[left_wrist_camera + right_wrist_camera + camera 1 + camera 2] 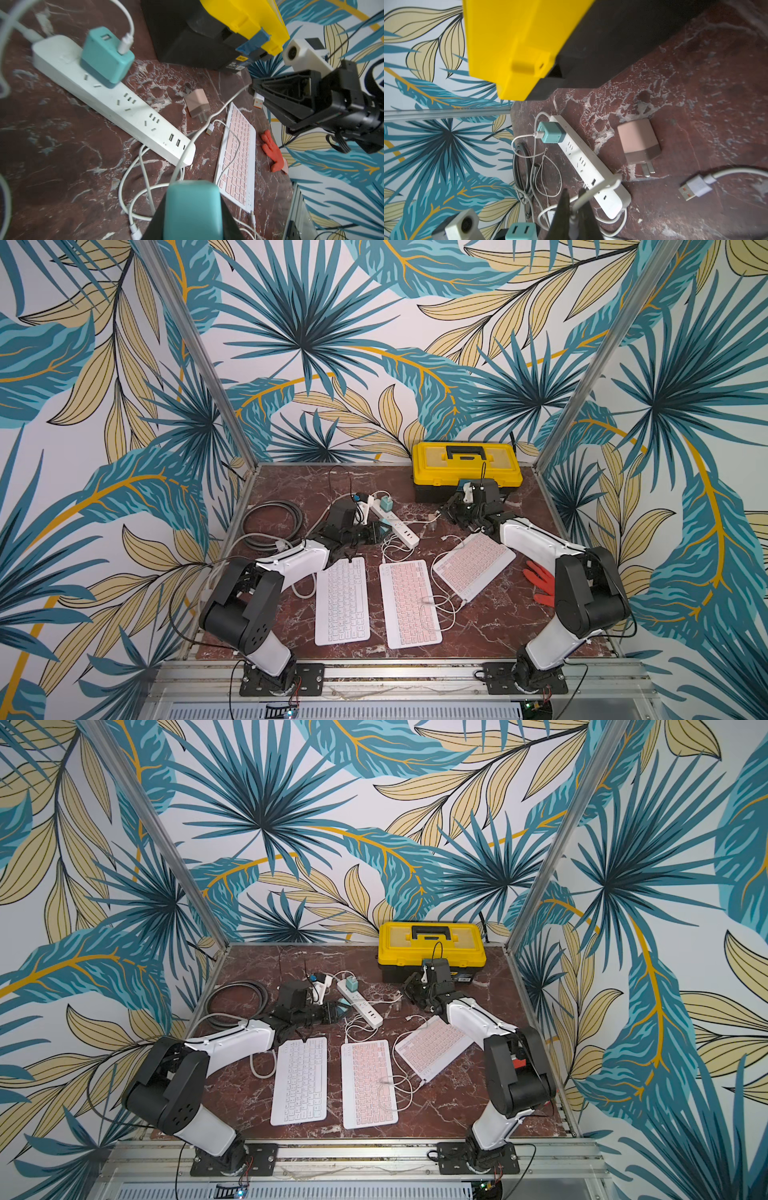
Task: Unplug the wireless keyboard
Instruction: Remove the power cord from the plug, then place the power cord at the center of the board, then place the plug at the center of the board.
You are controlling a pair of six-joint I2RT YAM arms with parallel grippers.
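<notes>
Left wrist view: left hand [192, 209] clamped around a teal charger [193, 205].

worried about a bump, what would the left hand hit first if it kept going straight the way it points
Likely the white power strip: the left hand, shut on a teal charger block, points toward the strip's end with the USB ports, with loose white cables lying between. Its height above the strip is unclear, so it might pass over.

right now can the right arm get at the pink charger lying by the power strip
Probably reachable, not graspable yet: the pink charger lies loose and uncovered near the right arm, but its jaws are shut on a white cable.
</notes>
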